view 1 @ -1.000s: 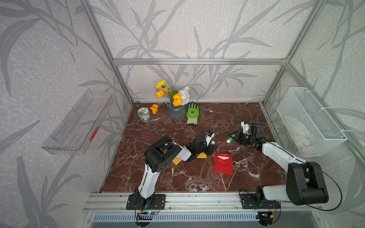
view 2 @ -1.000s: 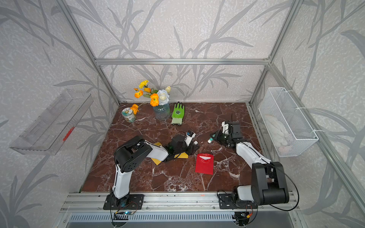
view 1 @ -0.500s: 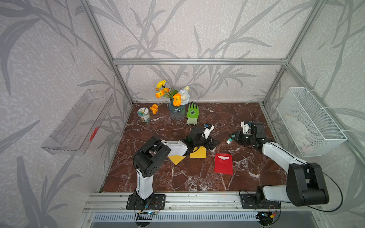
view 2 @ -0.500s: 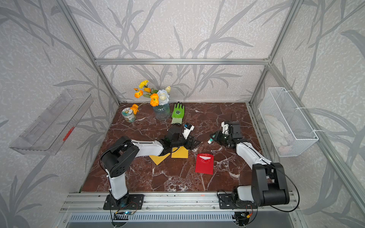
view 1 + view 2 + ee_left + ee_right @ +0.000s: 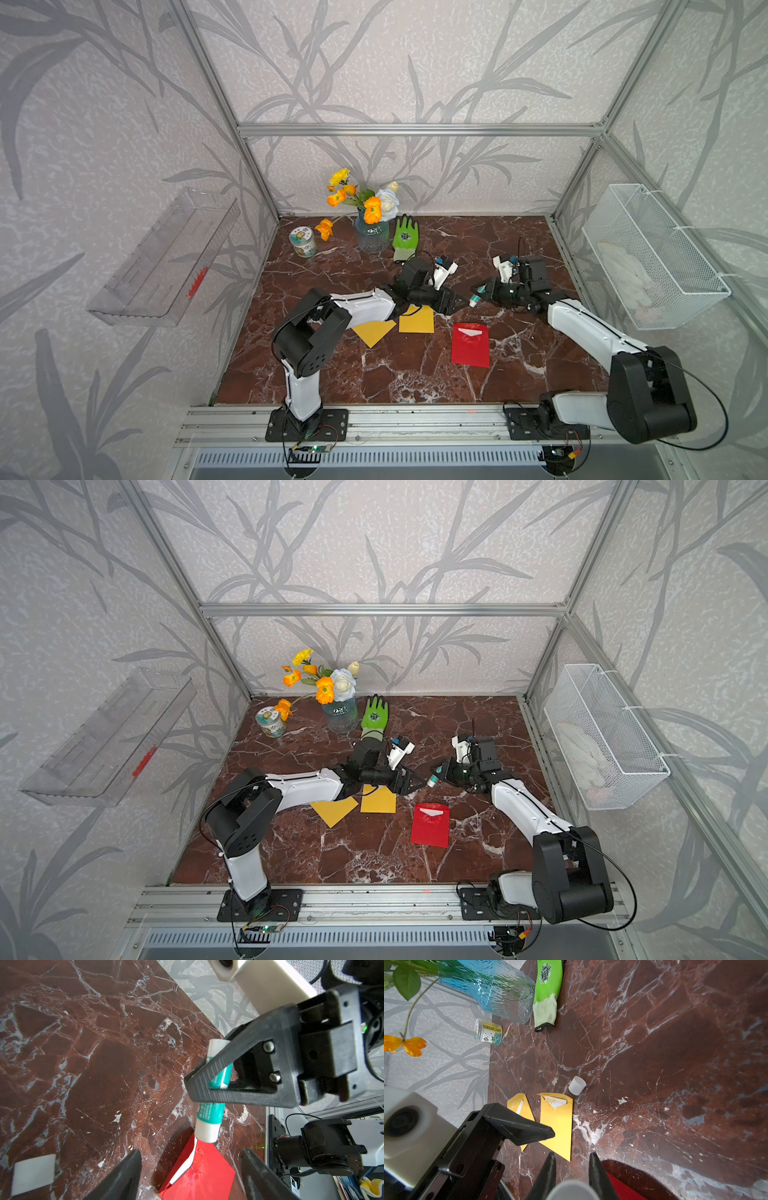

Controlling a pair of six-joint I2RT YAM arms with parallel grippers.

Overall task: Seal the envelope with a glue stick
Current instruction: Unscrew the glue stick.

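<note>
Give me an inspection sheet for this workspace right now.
Surface: red-brown marble table, white-veined.
Job's things: glue stick in the right gripper; red envelope flat, mouth showing white; two yellow envelopes; white cap loose on the table.
Clutter: flower vase, green glove, small jar along the back.
Grippers: left gripper open, facing the stick; right gripper shut on it.
Cables: black cable loops at the right arm's base.
Surroundings: wire basket, clear shelf on the side walls.

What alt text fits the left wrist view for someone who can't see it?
The right tool is shut on a teal-and-white glue stick above the marble table, its white end toward a red envelope. The left tool, open and empty, frames the picture's edge.
</note>
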